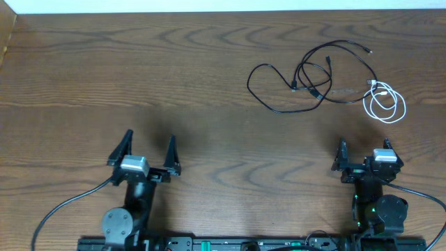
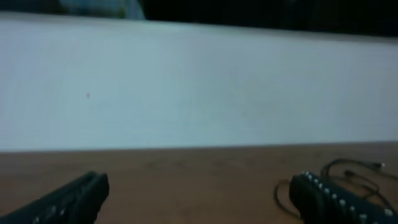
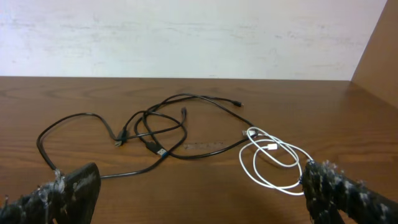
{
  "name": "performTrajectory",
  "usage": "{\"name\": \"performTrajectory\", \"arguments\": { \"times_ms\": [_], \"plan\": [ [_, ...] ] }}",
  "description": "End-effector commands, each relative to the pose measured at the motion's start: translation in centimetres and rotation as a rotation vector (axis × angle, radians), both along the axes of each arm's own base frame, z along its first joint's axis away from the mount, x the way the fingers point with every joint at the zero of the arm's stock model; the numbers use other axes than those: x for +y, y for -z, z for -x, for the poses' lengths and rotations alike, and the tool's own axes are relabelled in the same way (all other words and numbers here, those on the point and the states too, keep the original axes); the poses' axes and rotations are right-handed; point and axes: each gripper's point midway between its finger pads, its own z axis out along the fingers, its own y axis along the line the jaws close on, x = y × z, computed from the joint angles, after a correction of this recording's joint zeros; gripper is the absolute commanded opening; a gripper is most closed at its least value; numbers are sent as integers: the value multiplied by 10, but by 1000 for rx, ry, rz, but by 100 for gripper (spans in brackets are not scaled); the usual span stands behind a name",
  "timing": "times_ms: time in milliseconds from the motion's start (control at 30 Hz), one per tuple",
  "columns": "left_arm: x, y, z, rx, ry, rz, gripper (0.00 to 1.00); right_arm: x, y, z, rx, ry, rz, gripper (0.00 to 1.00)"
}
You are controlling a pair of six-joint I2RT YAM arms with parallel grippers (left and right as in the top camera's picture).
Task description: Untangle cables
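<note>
Two black cables [image 1: 306, 77] lie looped and crossed over each other at the table's far right. A short white cable [image 1: 385, 102] is coiled at their right end, touching them. In the right wrist view the black cables [image 3: 149, 134] and the white cable [image 3: 273, 163] lie just ahead of my right gripper [image 3: 199, 193], which is open and empty. In the overhead view that right gripper [image 1: 364, 150] sits near the front edge, below the white coil. My left gripper [image 1: 148, 148] is open and empty at the front left, far from the cables; its own view [image 2: 199, 193] shows part of the black cables [image 2: 348, 171] at right.
The brown wooden table [image 1: 139, 84] spreads to the left. A white wall [image 3: 186, 37] runs along the far edge. A wooden side panel [image 3: 379, 56] stands at the right. Thick black arm wires [image 1: 63, 209] trail by the arm bases.
</note>
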Motion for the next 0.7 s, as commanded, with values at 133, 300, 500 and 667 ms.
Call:
{"name": "performTrajectory", "arguments": {
  "times_ms": [133,300,500,667],
  "plan": [
    [-2,34,-5,100,10,1,98,0,0,0,-2,5,-13,99],
    [9,88,-4,316,-55,-21,98,0,0,0,-2,5,-13,99],
    [14,87,-5,315,-80,-21,98,0,0,0,-2,5,-13,99],
    [14,88,-5,318,-80,-21,98,0,0,0,-2,5,-13,99]
  ]
}}
